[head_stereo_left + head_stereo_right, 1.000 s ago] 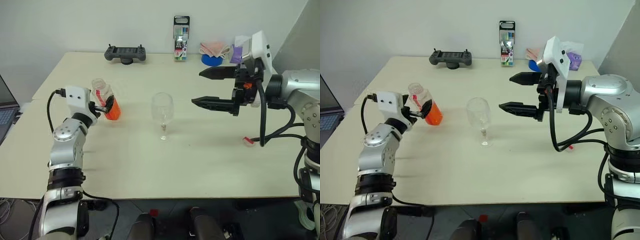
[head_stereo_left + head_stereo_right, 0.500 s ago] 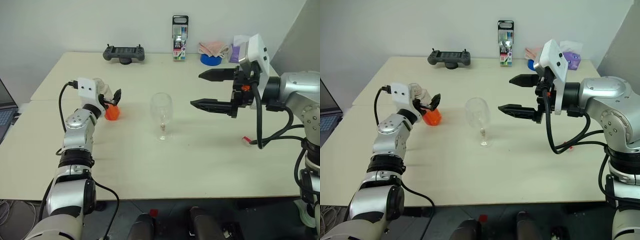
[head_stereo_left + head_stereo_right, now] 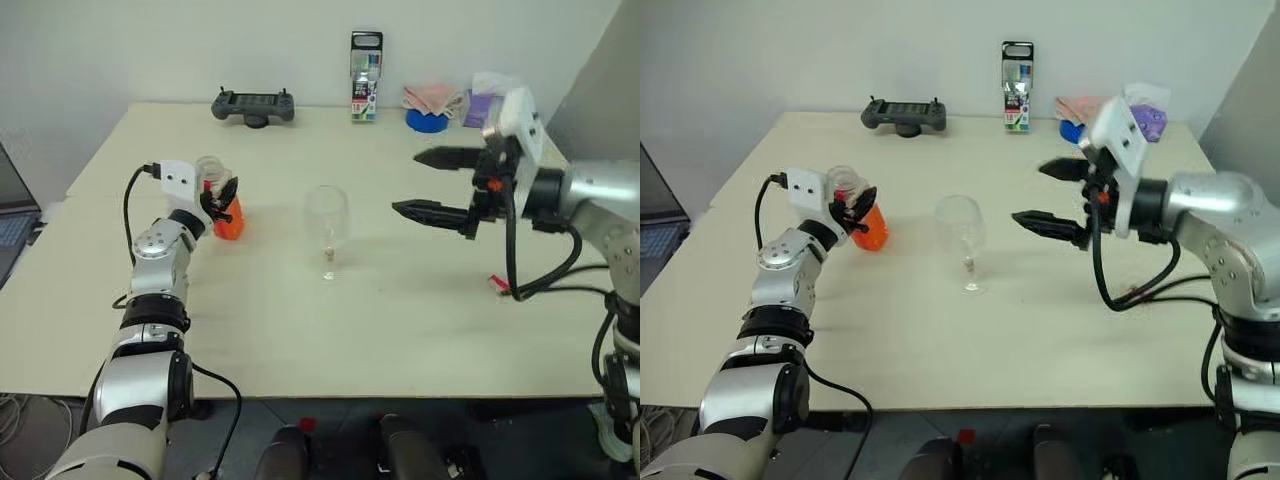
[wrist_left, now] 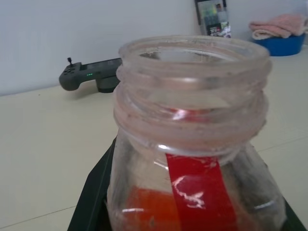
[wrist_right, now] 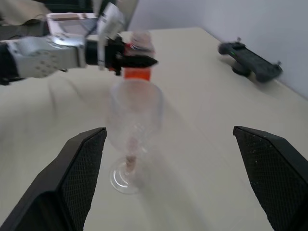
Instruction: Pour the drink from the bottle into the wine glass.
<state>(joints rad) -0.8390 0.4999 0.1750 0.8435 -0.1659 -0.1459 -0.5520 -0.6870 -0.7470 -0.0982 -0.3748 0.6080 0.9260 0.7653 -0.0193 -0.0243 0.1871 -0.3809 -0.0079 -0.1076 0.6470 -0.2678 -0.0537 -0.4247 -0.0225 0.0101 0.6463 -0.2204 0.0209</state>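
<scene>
Left tool (image 3: 224, 192) clamps the uncapped bottle (image 3: 216, 199) upright—drink kept in; right tool (image 3: 432, 184) gapes empty near the glass (image 3: 327, 222)—perhaps to steady it.

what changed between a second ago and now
The left gripper closed on the bottle, now upright; it was open around it and tilted before. The right gripper, still open, dropped slightly and shifted right. The wine glass stayed put, empty.
</scene>
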